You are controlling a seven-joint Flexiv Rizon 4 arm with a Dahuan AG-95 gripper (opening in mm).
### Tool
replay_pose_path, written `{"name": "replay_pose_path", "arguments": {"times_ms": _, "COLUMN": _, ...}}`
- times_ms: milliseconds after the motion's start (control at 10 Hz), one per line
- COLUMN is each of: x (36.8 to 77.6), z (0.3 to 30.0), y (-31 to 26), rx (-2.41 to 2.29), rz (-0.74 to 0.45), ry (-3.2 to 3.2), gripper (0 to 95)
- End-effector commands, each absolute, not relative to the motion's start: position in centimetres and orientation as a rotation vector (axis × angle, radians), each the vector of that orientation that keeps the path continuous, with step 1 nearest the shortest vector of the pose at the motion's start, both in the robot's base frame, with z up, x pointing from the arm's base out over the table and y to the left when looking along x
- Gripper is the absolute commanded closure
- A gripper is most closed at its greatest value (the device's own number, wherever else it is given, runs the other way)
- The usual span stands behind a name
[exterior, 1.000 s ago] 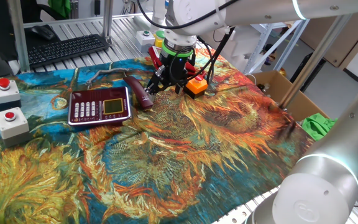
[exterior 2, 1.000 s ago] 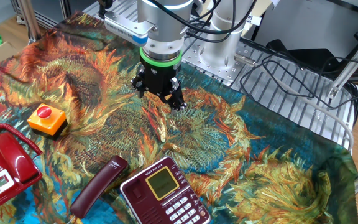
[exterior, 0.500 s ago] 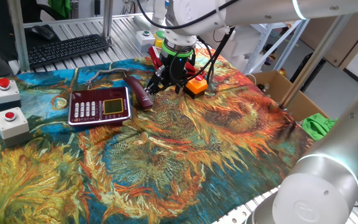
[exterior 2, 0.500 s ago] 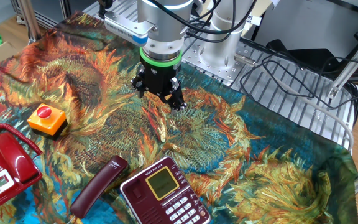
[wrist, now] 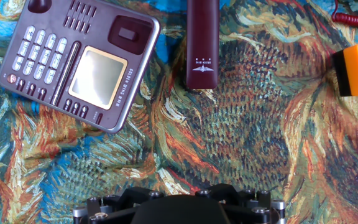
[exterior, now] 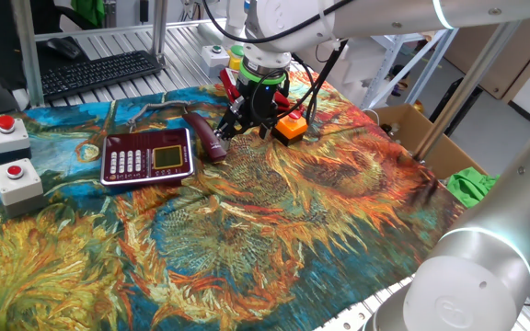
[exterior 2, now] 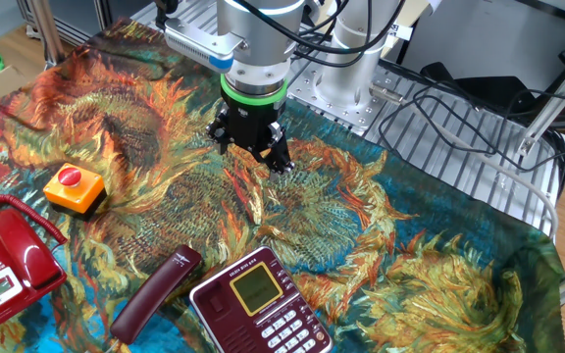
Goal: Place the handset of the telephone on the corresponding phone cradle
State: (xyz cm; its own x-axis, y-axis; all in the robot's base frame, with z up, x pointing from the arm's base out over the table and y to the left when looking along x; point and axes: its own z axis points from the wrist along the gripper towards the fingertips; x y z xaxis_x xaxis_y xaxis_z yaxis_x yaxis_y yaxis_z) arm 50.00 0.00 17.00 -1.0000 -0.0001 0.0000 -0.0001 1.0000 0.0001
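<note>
The dark maroon handset (exterior: 206, 136) lies flat on the sunflower cloth, just right of the phone cradle (exterior: 147, 154), a flat maroon base with white keys and a yellowish display. They lie side by side without touching, with a strip of cloth between them. My gripper (exterior: 245, 129) hangs over the cloth a little right of the handset, open, with nothing between its fingers. In the other fixed view the gripper (exterior 2: 251, 149) is well clear of the handset (exterior 2: 155, 294) and the cradle (exterior 2: 259, 304). The hand view shows the handset's end (wrist: 202, 43) and the cradle (wrist: 79, 62) ahead; the fingertips are at the bottom of the frame.
An orange box with a red button (exterior: 290, 127) sits just right of the gripper. A bright red telephone (exterior 2: 3, 260) with a coiled cord stands behind it. Two grey boxes with red buttons (exterior: 12, 156) stand at the left edge, and a keyboard (exterior: 99, 74) lies beyond the cloth.
</note>
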Motion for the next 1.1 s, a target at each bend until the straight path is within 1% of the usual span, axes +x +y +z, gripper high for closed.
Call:
{"name": "replay_pose_path", "arguments": {"times_ms": 100, "x": 49.95, "z": 16.91, "y": 0.04, "rx": 0.175, "rz": 0.052, "ry": 3.114, "gripper": 95.0}}
{"name": "replay_pose_path", "arguments": {"times_ms": 1100, "x": 49.86, "z": 16.70, "y": 0.26, "rx": 0.178, "rz": 0.069, "ry": 3.111, "gripper": 95.0}}
